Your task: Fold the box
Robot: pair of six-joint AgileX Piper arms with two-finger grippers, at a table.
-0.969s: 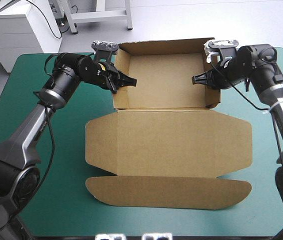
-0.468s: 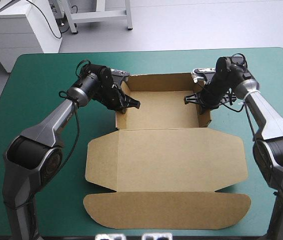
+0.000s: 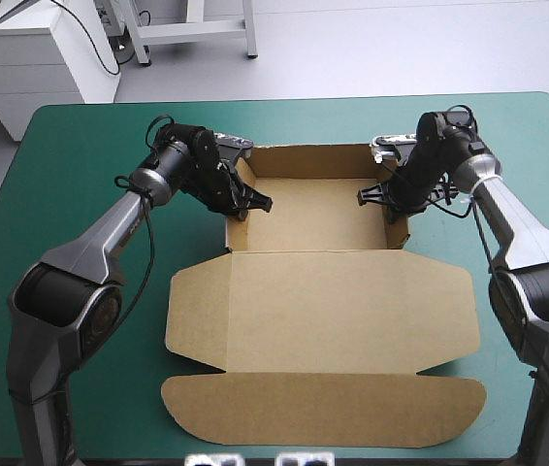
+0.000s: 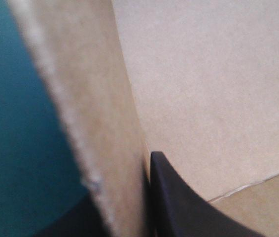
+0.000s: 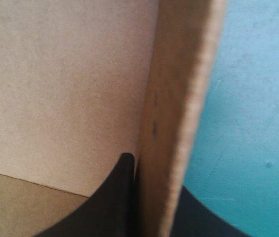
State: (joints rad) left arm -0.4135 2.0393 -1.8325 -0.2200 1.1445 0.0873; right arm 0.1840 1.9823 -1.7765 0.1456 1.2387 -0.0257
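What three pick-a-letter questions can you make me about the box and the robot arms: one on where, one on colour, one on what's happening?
1. Where does the lid of the box lie?
A. Flat, on the near side of the tray
B. On top of the tray
C. Hanging off the table's far edge

2. What colour is the table cover?
A. Red
B. Teal-green
C. Yellow

3. What are the left jaws and right jaws doing?
A. Hanging open in the air
B. Each shut on a raised side of the box
C. Holding a cup

Answers:
1 A: the lid lies spread between the tray and the table's near edge.
2 B: teal-green shows all around the brown board.
3 B: the wrist views show the left wall and the right wall pinched in the jaws.
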